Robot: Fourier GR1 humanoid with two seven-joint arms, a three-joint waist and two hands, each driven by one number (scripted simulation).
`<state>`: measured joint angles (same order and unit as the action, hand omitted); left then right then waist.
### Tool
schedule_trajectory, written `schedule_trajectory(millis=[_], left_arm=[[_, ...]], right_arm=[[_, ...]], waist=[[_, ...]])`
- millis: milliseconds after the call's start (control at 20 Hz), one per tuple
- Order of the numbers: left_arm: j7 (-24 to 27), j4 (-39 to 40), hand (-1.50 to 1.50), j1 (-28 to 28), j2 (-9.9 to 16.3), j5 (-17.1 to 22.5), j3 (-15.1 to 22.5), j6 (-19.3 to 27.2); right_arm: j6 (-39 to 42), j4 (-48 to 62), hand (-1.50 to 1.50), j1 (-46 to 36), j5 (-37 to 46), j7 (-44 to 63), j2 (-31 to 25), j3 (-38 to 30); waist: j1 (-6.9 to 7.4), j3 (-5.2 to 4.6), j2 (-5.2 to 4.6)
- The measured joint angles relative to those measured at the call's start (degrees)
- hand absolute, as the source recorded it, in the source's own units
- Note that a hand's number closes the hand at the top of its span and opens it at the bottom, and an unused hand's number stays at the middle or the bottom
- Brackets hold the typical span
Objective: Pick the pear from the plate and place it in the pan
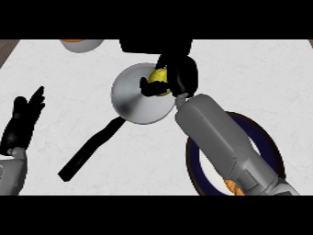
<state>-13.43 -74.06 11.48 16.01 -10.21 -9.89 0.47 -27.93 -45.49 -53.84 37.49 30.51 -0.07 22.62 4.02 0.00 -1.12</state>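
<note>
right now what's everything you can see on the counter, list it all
pear: one, yellow, held over the pan
pan: one, grey with black handle, centre of counter
plate: one, dark blue rim, right, partly under the forearm
bowl: one, grey with orange inside, top left edge
dark object: one, black, top edge, cannot tell what
left hand: black, open, resting at left
right hand: black, curled round the pear

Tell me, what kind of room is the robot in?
Probably a kitchen. A round grey metal pan with a long black handle sits on a white marble-look counter, beside a dark blue round plate. The right hand holds a yellow pear over the pan.
</note>
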Motion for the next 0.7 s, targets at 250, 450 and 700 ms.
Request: schedule_trajectory(millis=[250, 450, 700], left_arm=[[0.11, -0.34, 0.0, 0.44, 0.08, 0.1, 0.37, -0.74], [0.48, -0.19, 0.0, 1.37, -0.61, -0.44, 1.45, -0.79], [-0.14, -0.11, 0.0, 3.09, -0.74, -0.6, 2.1, -1.25]], right_arm=[[-2.89, 9.52, 1.5, -3.31, -7.64, -5.94, 0.04, 0.52], [-4.9, 12.37, -1.5, -3.24, -14.46, -10.44, 0.07, -0.44], [-5.4, 15.32, -1.5, -3.35, -21.75, -15.08, 0.07, -0.98]], waist=[[1.66, 0.03, -0.48], [3.26, 0.09, -1.08], [4.85, 0.14, -1.59]])
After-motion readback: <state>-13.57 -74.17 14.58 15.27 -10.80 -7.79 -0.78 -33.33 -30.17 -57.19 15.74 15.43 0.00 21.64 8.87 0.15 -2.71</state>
